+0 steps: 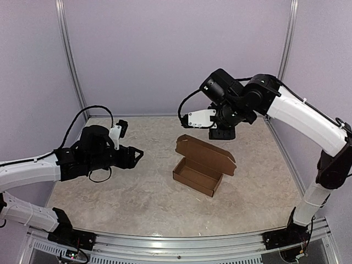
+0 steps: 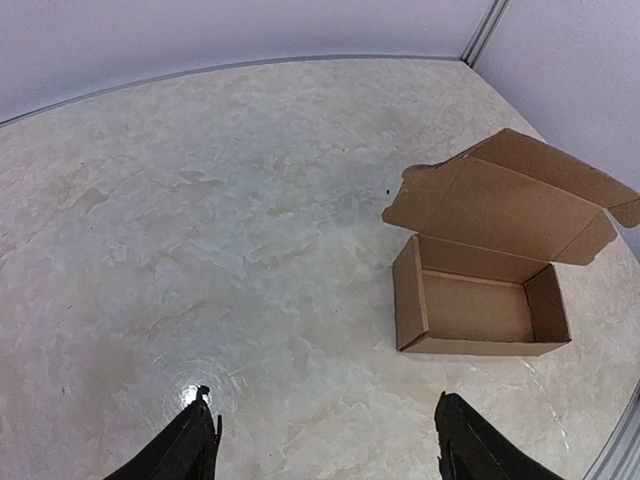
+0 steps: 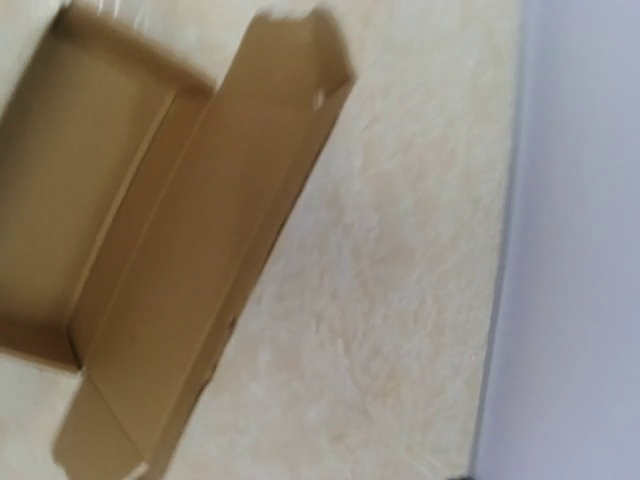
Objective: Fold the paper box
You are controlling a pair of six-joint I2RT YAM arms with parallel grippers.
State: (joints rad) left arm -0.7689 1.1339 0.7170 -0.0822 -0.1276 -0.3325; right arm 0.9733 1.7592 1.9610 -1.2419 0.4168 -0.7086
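The paper box (image 1: 199, 175) is lying in the middle of the table (image 1: 121, 198), long axis running left-right, slightly diagonal, mouth facing up, lid rising at the far side. The left end effector (image 1: 135, 158) is hanging open; the right end effector (image 1: 223, 132) is about half open.

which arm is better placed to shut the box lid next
Probably right: the right claw hangs just behind the raised lid of the paper box, placed to push it shut. The left claw is open but well off to the side.

Left end effector (image 1: 137, 159) jaws apart
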